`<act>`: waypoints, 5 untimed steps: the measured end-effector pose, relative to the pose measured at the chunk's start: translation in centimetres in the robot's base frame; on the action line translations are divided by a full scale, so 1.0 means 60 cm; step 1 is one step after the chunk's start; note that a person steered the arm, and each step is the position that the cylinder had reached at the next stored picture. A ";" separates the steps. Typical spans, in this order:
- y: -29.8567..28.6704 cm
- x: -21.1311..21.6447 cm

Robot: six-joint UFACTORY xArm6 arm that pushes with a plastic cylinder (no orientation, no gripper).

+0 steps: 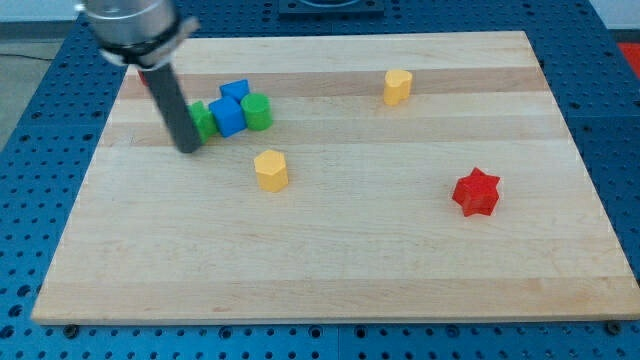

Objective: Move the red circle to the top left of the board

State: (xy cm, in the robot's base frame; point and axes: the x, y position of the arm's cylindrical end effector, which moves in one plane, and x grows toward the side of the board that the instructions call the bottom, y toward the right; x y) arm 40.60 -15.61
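A small patch of red [143,72] shows at the view's upper left, just behind my rod near its top; its shape cannot be made out. My tip [188,149] rests on the board below and to the right of that red patch. It sits right at the left side of a green block [205,121], which the rod partly hides. A red star [476,193] lies far off at the view's right.
Two blue blocks [229,116] [235,92] and a green cylinder [258,111] cluster with the green block. A yellow block [271,170] lies below them, and another yellow block [398,86] sits at the upper right. The board's left edge [95,170] is near the tip.
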 end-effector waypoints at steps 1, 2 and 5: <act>0.016 -0.004; -0.105 0.013; -0.233 -0.250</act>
State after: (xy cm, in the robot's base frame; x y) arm 25.62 -29.58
